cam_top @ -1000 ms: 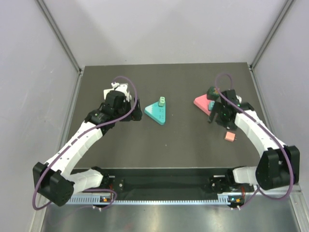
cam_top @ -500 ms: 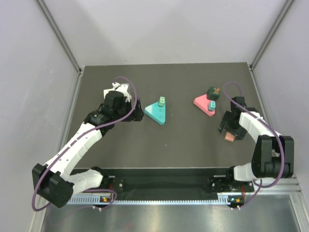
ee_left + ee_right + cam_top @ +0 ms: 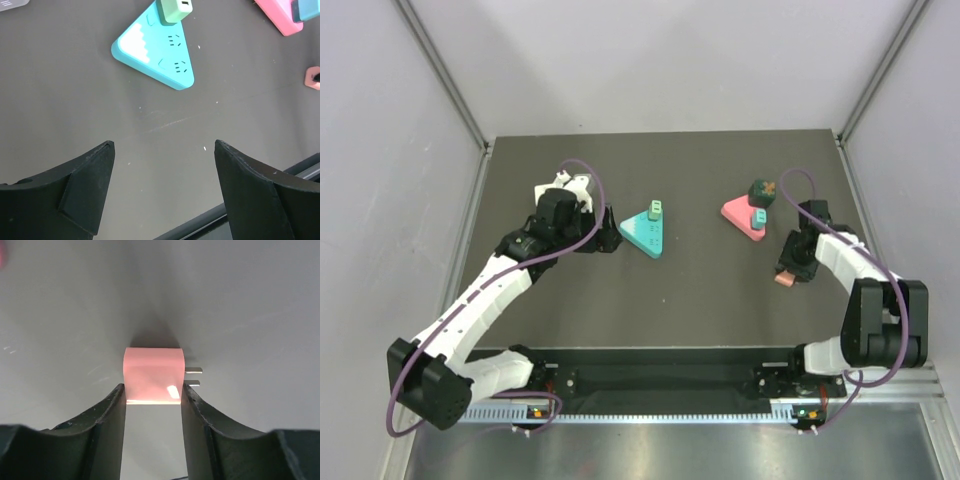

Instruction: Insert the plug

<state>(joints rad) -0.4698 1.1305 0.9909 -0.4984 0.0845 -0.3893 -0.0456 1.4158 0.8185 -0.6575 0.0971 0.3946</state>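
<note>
We see the right gripper point(image 3: 152, 390) clenched on the pink plug point(image 3: 151, 372). Its two dark fingers point(image 3: 107, 420) press against the plug's opposite sides. The plug is held just above the dark worktop point(image 3: 700, 290), directly between the fingertips. Its two metal prongs point(image 3: 194, 371) stick out sideways past the right-hand finger. In the overhead view, the pink power strip point(image 3: 740, 217) sits ahead of this gripper and off to its left, apart from it. A small teal plug point(image 3: 758, 217) stands on that strip, and a dark block point(image 3: 761, 192) rests just beyond it.

The left gripper point(image 3: 164, 145) is released, with its jaws spread wide over bare worktop and nothing between them. Ahead of it lies the teal triangular power strip point(image 3: 150, 60), with a green plug point(image 3: 172, 10) standing at its far corner. Two sockets on the strip's near side face up, unoccupied.
</note>
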